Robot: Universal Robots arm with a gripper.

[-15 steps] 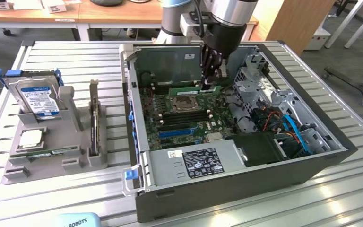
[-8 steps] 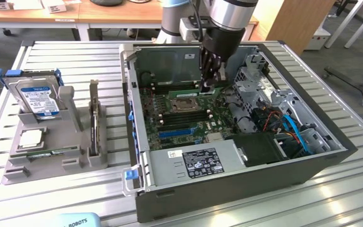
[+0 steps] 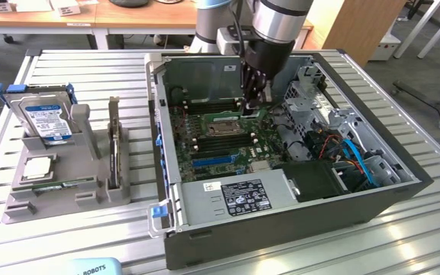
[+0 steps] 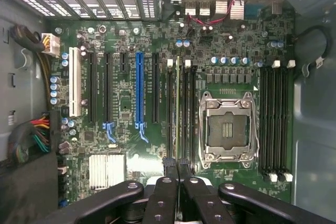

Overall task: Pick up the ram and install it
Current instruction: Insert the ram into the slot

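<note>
My gripper [image 3: 252,105] reaches down into the open computer case [image 3: 403,189], over the motherboard [image 3: 228,146]. In the wrist view the gripper [image 4: 176,165] is shut on the ram [image 4: 177,103]. The ram shows edge-on as a thin green strip running along a memory slot beside the empty processor socket [image 4: 227,128]. In the exterior view a bit of the ram [image 3: 251,113] shows green just below the fingers, next to the socket [image 3: 224,127]. I cannot tell whether the ram sits in the slot or hovers just above it.
A grey holder [image 3: 21,213] on the exterior view's left carries a hard drive [image 3: 48,117], a square silver chip [image 3: 36,167], a green stick [image 3: 58,185] and an upright dark card [image 3: 114,152]. Drive cages and cables [image 3: 350,154] fill the case's right side. A power supply [image 3: 235,197] sits at the front.
</note>
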